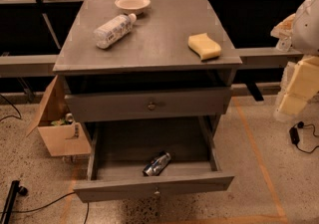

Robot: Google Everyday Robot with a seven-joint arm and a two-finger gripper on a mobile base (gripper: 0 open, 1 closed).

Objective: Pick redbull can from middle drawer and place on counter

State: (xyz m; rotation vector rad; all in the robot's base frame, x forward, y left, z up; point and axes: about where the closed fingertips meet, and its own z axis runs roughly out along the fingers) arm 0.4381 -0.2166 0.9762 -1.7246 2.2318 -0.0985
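The redbull can [157,164] lies on its side near the front of the middle drawer [124,143], which is pulled out wide below the cabinet. The counter [164,29] is the grey top above it. My arm with the gripper [294,88] shows as pale blocky parts at the right edge, well to the right of the cabinet and about level with the upper drawer. It is far from the can and touches nothing.
On the counter lie a clear plastic bottle [113,30] on its side, a cream bowl [132,3] at the back and a yellow sponge [204,46] at the right. The upper drawer panel [149,104] stands above the open drawer. A cardboard box [60,133] sits on the floor at the left. Cables run across the floor.
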